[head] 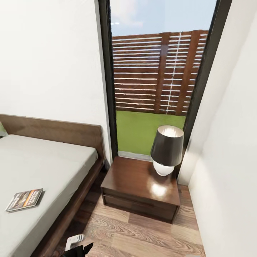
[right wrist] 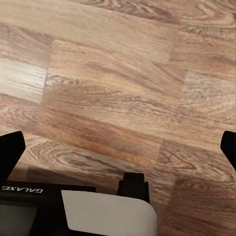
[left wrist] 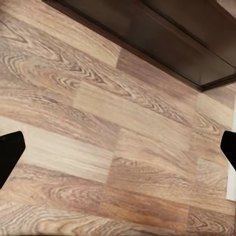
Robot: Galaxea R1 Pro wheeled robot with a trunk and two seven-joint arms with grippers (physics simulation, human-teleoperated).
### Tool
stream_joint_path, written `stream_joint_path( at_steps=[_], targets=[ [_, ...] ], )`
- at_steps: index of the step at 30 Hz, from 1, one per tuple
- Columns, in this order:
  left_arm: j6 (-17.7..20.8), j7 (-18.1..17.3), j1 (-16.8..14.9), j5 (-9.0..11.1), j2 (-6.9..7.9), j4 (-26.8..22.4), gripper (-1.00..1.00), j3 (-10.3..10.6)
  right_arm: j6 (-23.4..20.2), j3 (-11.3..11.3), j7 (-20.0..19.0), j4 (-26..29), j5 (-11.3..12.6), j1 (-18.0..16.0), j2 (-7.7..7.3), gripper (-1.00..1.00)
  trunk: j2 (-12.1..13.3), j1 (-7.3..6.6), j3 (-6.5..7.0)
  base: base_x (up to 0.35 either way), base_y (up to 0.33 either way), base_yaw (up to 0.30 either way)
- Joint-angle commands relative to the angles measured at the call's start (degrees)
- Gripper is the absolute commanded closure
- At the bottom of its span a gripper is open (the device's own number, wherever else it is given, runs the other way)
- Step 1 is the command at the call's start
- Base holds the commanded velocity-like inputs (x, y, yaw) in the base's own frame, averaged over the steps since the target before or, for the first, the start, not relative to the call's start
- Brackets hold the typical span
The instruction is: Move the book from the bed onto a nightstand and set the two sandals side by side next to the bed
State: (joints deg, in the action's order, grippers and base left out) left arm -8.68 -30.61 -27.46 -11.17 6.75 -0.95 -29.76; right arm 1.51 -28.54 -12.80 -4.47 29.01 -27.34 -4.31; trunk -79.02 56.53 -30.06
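Both claws, left [left wrist: 118,152] and right [right wrist: 118,150], hang wide open and empty over bare floor; the book [head: 24,200] on the bed [head: 43,167] lies up beyond the left claw, so picking it up looks to be next, calling for a reach up there.

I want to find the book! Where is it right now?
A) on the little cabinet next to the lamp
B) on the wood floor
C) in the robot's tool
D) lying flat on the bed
D: in the head view the book lies flat on the pale mattress of the bed, while the nightstand carries just a lamp.
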Motion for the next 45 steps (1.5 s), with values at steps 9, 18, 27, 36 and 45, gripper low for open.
stream_joint_path(
  at_steps=[9,18,27,36,45],
  targets=[
    [-0.31,-0.07,-0.05,-0.60,0.01,0.07,-1.00,-0.41,0.16,-0.46,-0.38,-0.19,0.80,-0.06,0.04,-1.00,-0.03,0.00,-0.06,0.000,0.000,0.211],
    [-0.31,-0.07,-0.05,-0.60,0.01,0.07,-1.00,-0.44,0.16,-0.46,-0.38,-0.19,0.87,-0.03,0.02,-1.00,-0.03,0.00,-0.06,0.000,0.000,0.044],
    [-0.33,-0.07,-0.05,-0.60,0.01,0.07,-1.00,-0.39,0.16,-0.46,-0.38,-0.19,0.87,-0.07,0.01,-1.00,-0.03,0.00,-0.06,0.000,0.000,0.087],
    [-0.30,-0.07,-0.05,-0.60,0.01,0.07,-1.00,-0.39,0.16,-0.46,-0.38,-0.19,0.87,-0.05,0.01,-1.00,-0.03,0.00,-0.06,0.000,0.000,0.240],
    [-0.37,-0.04,-0.05,-0.60,0.01,0.07,-1.00,-0.42,0.16,-0.46,-0.38,-0.19,0.87,-0.06,0.04,-1.00,-0.03,0.00,-0.06,0.084,-0.023,0.289]
  ],
)
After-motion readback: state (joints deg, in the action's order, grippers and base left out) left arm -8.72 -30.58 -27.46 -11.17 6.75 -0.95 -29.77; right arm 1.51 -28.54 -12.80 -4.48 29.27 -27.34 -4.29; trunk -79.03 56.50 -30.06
